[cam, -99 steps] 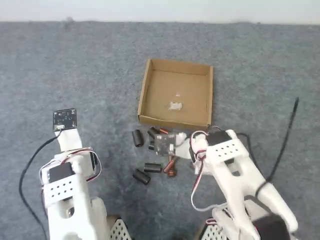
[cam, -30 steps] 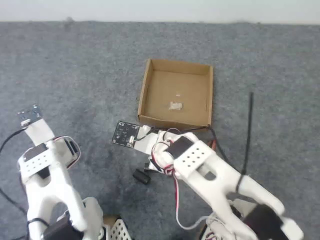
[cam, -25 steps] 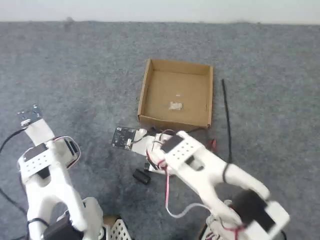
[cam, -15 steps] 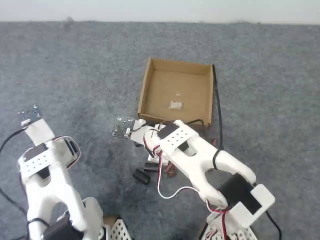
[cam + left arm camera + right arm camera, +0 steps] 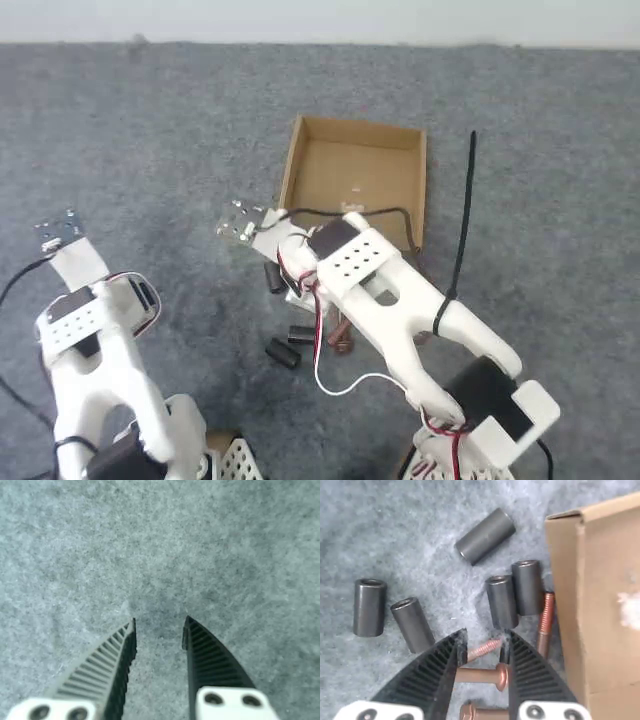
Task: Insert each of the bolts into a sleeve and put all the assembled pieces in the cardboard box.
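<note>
The left pincer point(image 5: 160, 620) is held open. A bolt point(image 5: 475, 674) is seen between the fingers of the open right pincer point(image 5: 485, 632).

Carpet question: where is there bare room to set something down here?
Bare carpet lies left of the cardboard box and behind it. Crowded: the strip before the box, where sleeves and bolts lie under the right gripper.

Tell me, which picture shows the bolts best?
The right wrist view. The bolts lie close and plain there, beside the sleeves, one between the right gripper's open fingers. In the high view one bolt peeks out beside the arm. The left wrist view faces carpet.
</note>
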You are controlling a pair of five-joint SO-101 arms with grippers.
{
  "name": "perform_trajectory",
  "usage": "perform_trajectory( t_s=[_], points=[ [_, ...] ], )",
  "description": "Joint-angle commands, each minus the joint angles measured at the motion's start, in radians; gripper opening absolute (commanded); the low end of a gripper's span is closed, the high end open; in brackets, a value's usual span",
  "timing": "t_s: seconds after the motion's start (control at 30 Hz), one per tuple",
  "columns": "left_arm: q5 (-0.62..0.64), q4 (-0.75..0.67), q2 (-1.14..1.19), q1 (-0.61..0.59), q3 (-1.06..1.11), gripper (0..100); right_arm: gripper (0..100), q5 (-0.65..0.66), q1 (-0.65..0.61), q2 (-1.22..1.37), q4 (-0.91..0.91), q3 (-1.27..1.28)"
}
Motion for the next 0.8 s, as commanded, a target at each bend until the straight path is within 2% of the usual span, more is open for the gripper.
perform_trajectory(
  t_s=[0.0, 0.23, 0.43, 0.77],
  points=[
    [0.009, -0.017, -0.005, 0.005, -0.047, 15, 12.1, -0.011, 0.010, -0.008, 0.031, -0.103],
    [0.009, -0.017, -0.005, 0.005, -0.047, 15, 12.1, 0.103, 0.030, 0.217, 0.033, -0.216],
    [0.006, -0.017, -0.005, 0.005, -0.047, 15, 11.7, 0.143, 0.056, 0.297, 0.031, -0.252],
    [0.006, -0.017, -0.005, 0.005, -0.047, 15, 9.0, 0.143, 0.019, 0.392, 0.021, -0.253]
  ],
)
